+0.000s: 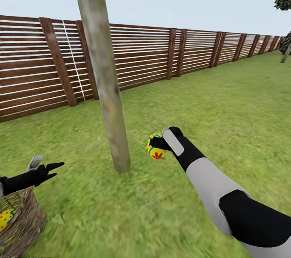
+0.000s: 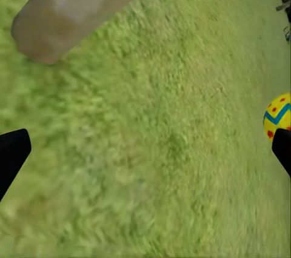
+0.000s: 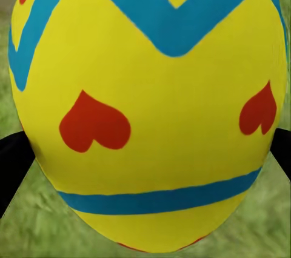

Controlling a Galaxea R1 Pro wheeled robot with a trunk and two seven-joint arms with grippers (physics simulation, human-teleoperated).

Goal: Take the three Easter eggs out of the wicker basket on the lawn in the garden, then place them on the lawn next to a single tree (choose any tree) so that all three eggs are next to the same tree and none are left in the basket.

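Yellow Easter egg (image 1: pixel 155 147) at frame centre, banded with a blue-green zigzag and marked with red hearts, clamped between the jaws of the right gripper (image 1: pixel 158 144) just right of the tree (image 1: pixel 106 88) base, low over the lawn (image 1: pixel 226 108). Pale mottled trunk rising tilted from centre to upper left. Wicker basket (image 1: pixel 28 221) in the lower left corner, brown open weave, holding another egg (image 1: pixel 5 218) partly visible inside.

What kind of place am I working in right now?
It looks like a fenced garden: a green lawn, a brown slatted wooden fence along its edge, and a bare pale tree trunk rising from the grass under open sky.
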